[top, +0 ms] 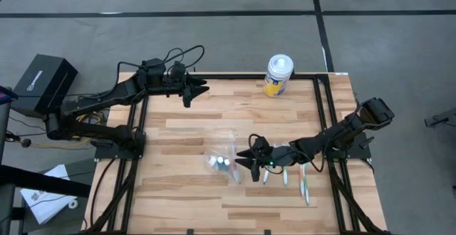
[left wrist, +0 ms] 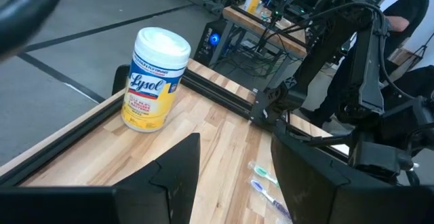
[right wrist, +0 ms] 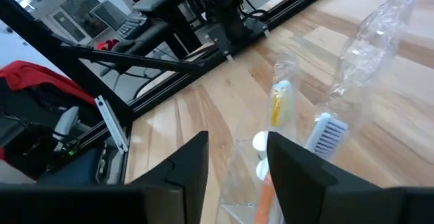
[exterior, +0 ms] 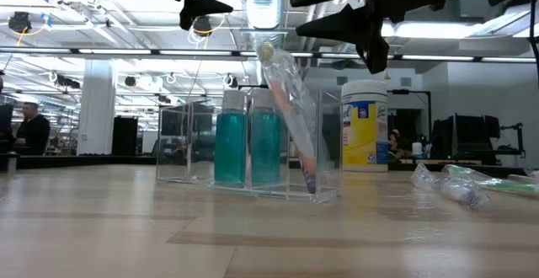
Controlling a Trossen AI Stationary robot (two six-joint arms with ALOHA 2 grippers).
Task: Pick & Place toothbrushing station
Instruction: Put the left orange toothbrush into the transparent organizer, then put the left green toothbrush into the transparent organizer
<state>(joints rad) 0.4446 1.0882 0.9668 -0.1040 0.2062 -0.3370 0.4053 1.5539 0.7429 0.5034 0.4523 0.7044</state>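
A clear plastic holder (exterior: 253, 156) stands mid-table and holds two teal tubes (exterior: 247, 147). A wrapped toothbrush (exterior: 290, 114) leans in its right compartment, head up. In the high view my right gripper (top: 244, 162) hangs open just right of the holder (top: 222, 153). In its wrist view (right wrist: 237, 153) the fingers stand apart above white caps (right wrist: 260, 142), an orange handle (right wrist: 266, 193) and wrapped brush heads (right wrist: 324, 132). Loose toothbrushes (top: 293, 179) lie flat under the right arm. My left gripper (top: 203, 89) waits open, high at the far left.
A yellow-and-white wipes canister (top: 278, 75) stands at the far edge. Black frame rails (top: 324, 114) run along the table's sides. Crinkled clear wrap with a green brush (exterior: 467, 184) lies right of the holder. Bare wood stretches along the near left.
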